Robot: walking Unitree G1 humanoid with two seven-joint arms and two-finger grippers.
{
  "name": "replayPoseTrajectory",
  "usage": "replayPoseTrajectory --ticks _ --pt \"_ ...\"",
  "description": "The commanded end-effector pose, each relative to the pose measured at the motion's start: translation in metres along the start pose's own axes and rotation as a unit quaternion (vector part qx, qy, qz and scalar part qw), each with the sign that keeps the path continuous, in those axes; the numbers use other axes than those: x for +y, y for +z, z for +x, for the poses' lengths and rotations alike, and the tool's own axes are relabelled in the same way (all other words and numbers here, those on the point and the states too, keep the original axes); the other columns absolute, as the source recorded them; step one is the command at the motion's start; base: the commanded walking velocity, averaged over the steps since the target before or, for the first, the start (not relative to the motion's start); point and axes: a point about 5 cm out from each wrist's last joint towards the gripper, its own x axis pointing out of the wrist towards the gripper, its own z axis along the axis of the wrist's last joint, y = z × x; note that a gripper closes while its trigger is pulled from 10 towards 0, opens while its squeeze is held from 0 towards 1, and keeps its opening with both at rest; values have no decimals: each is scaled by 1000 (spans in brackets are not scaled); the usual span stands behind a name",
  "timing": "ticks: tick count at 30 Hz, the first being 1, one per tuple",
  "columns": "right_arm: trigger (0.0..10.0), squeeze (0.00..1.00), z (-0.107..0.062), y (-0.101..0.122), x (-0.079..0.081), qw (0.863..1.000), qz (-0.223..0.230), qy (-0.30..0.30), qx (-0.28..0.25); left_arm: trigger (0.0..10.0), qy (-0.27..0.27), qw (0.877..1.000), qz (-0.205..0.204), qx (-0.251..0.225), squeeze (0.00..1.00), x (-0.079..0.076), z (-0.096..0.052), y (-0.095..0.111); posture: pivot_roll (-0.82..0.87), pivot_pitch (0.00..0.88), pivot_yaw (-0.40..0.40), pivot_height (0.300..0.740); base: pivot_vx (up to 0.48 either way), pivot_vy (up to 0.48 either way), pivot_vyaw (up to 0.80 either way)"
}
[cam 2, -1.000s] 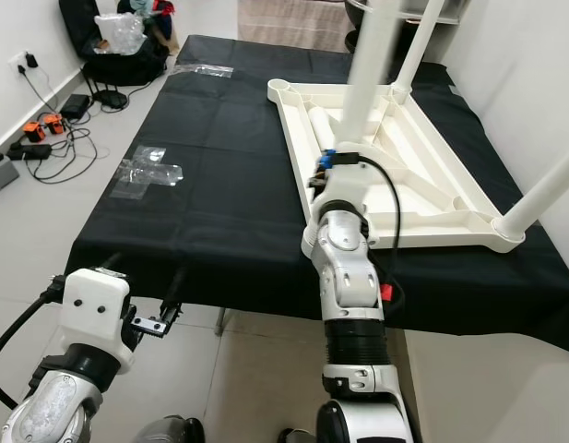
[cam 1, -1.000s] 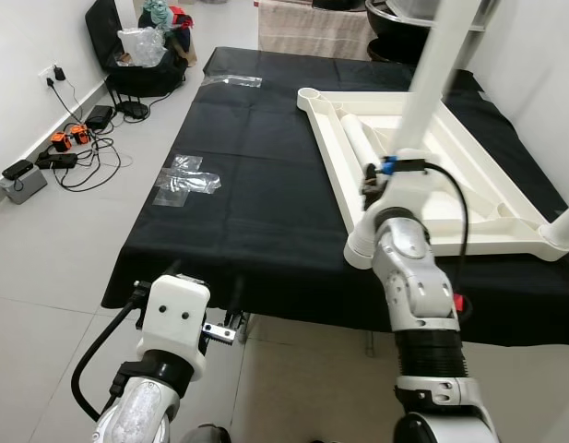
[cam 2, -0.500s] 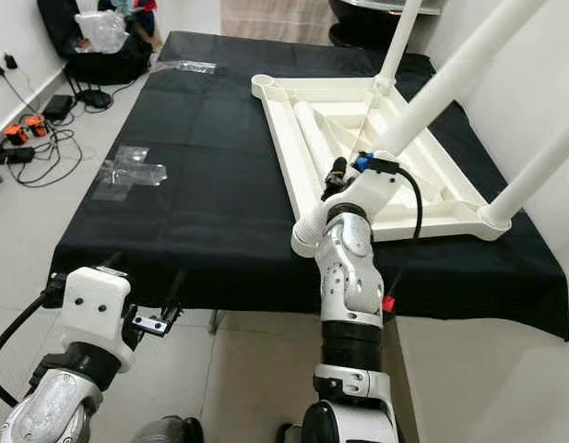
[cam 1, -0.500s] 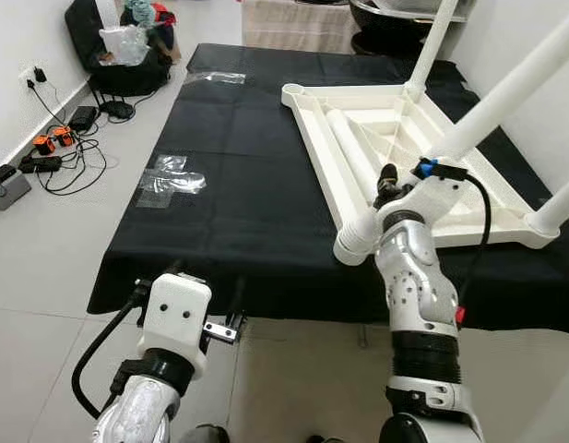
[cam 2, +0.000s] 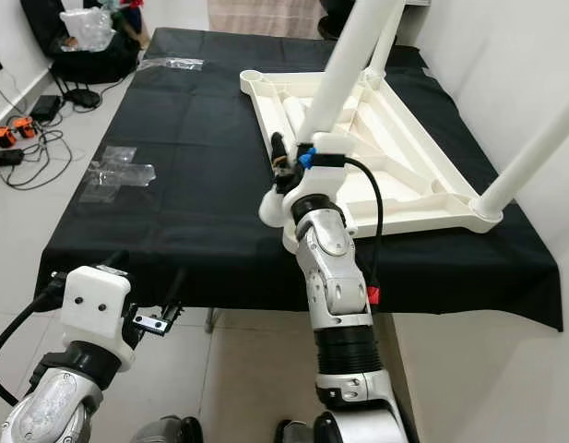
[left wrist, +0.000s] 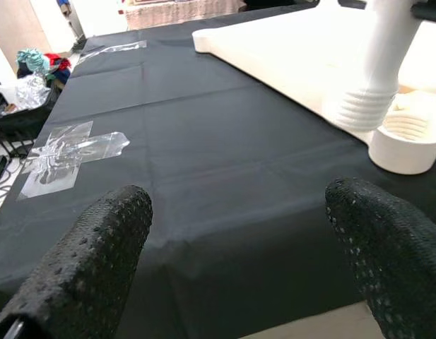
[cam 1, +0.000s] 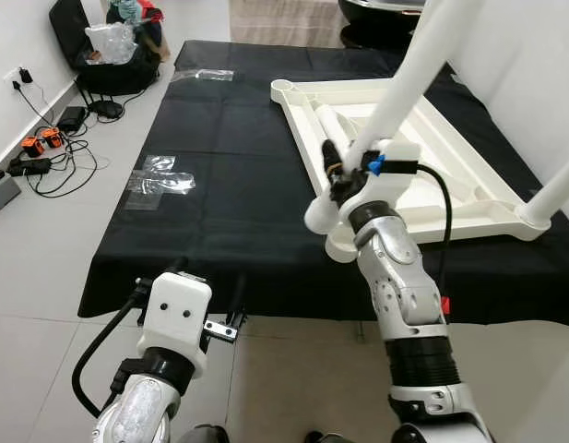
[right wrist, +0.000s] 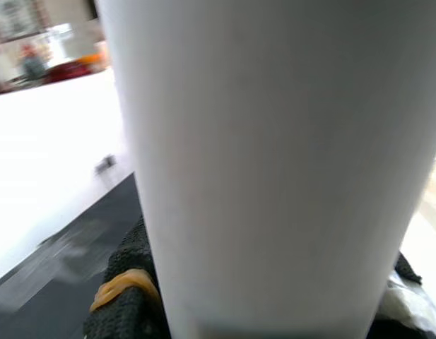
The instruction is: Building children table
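Black cloth (cam 1: pixel 238 185) covers the bench, white tabletop (cam 1: pixel 450 175) upside down on it. Right gripper (cam 1: pixel 344 171) clamps a leg (cam 1: pixel 408 78) by the corner socket (left wrist: pixel 407 138); left gripper (left wrist: pixel 239 247) hangs wide open, empty.

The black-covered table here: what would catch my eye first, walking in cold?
An upside-down white children's table lies on the black cloth, legs pointing up. The right gripper holds a long white leg with its threaded end beside the near corner socket. The left gripper hangs open at the near edge, and clear adhesive tape lies flat on the cloth's left side.
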Motion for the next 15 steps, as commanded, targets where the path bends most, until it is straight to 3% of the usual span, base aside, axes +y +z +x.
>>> replayPoseTrajectory --ticks 1,4,5,6,8,12,15 --pt "10000 0 -3 -5 1 1000 -3 23 8 10000 1 1000 3 7 0 1 -1 -2 96 211 -72 740 0 0 0" --pt "10000 0 -1 -1 -4 999 -11 38 -1 10000 3 1000 3 7 0 1 -1 -2 96 211 -72 740 0 0 0" --pt "10000 0 7 6 -26 998 -64 -15 -15 10000 3 1000 3 8 0 1 -1 -2 96 211 -72 740 0 0 0" --pt "10000 0 10 10 -40 995 -85 -53 -16 10000 3 1000 2 8 0 1 -1 -2 95 215 -73 740 0 0 0" --pt "10000 0 11 12 -48 992 -96 -75 -16 10000 2 1000 2 8 0 1 -1 -2 95 215 -73 740 0 0 0" --pt "10000 0 12 25 -67 994 -70 -82 -34 10000 2 1000 2 8 0 0 -2 -2 96 219 -69 740 0 0 0" --pt "10000 0 11 31 -70 996 -47 -58 -42 10000 2 1000 2 9 0 0 -2 -2 95 217 -70 740 0 0 0"
